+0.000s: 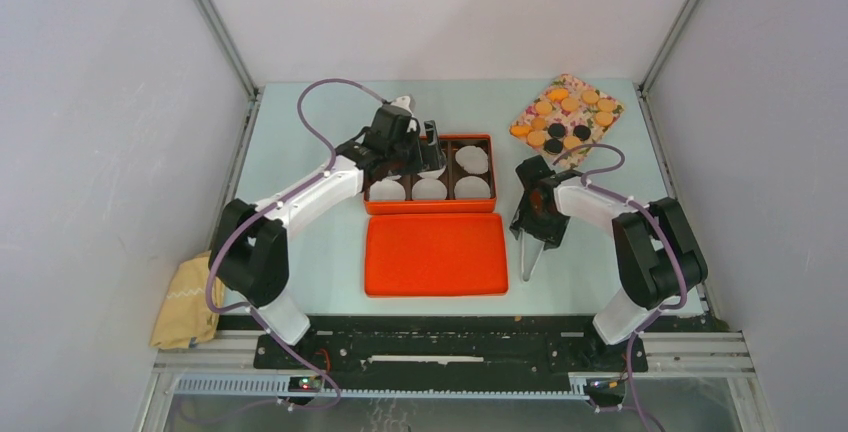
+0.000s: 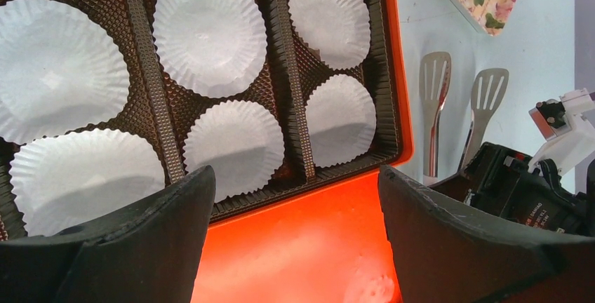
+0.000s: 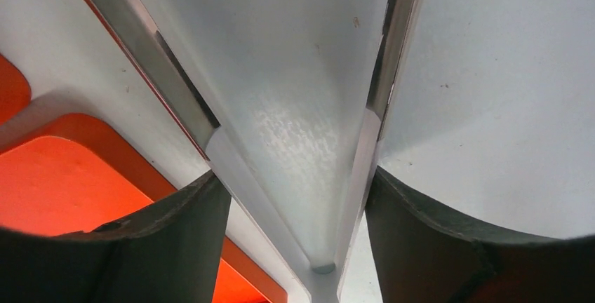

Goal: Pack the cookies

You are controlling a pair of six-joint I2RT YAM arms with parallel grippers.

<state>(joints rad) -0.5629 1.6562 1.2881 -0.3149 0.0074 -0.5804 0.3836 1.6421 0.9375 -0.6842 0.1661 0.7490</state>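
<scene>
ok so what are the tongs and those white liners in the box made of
The tongs look like polished steel: the arms are bright and mirror-like in the right wrist view, and the thin heads are slotted in the left wrist view. The liners look like thin matte white paper, judging by their fluted, pleated rims, though a coating can't be ruled out.

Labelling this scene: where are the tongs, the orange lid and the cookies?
tongs (image 2: 435, 82): left wrist view, a slotted blade.
orange lid (image 1: 435, 254): top view, its flat middle.
cookies (image 1: 570, 105): top view, an orange one mid-cluster.
</scene>
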